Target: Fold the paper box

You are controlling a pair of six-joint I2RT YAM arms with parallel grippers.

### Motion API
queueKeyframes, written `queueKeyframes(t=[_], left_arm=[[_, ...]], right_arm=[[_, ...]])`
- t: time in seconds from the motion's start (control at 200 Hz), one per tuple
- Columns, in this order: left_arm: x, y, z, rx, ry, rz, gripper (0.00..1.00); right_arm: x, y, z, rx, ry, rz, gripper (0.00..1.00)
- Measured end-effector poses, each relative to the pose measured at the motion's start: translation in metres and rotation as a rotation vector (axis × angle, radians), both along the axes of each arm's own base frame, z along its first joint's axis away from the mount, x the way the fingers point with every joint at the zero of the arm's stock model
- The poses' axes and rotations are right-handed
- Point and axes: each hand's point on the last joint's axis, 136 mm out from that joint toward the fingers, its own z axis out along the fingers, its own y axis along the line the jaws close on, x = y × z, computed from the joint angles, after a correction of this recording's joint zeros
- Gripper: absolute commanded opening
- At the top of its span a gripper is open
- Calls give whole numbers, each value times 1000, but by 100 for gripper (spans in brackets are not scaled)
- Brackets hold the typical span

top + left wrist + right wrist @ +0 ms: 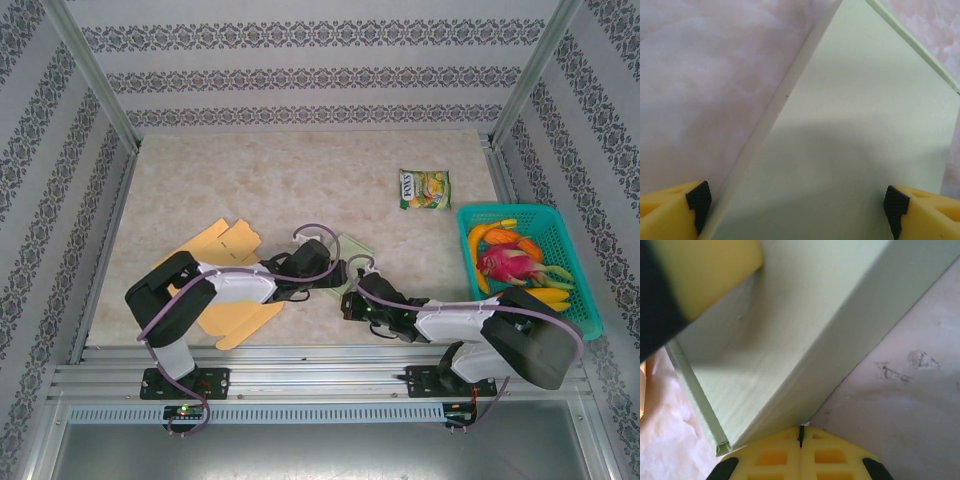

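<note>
The paper box [352,250] is pale green and sits mid-table between both arms. My left gripper [334,272] hovers just over one of its flat panels [850,125], jaws wide open [797,205], with a black pad [699,200] near the panel's left edge and nothing between the pads. My right gripper [350,300] is shut, its yellow fingertips [801,432] pressed together against the bottom corner of an upright green wall [790,330]. Whether paper is pinched between them I cannot tell. A yellow finger of the left gripper [705,270] hangs over the box's top.
Flat tan cardboard blanks [225,245] lie on the table under and left of the left arm. A green snack packet [425,188] lies at the back right. A teal basket [590,300] with fruit stands along the right edge. Patterned walls enclose the marble-look table [250,180].
</note>
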Motion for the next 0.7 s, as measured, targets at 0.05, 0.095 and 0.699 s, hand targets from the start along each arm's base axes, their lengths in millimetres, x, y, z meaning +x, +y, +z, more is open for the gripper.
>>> queueKeyframes(t=[0.05, 0.095, 0.699], left_arm=[[3, 0, 2, 15, -2, 8, 91], [6, 1, 5, 26, -6, 16, 91], [21, 82, 40, 62, -39, 249, 91]], right_arm=[[1, 1, 0, -12, -20, -7, 0], [1, 2, 1, -17, -36, -12, 0], [34, -55, 69, -135, -320, -105, 68]])
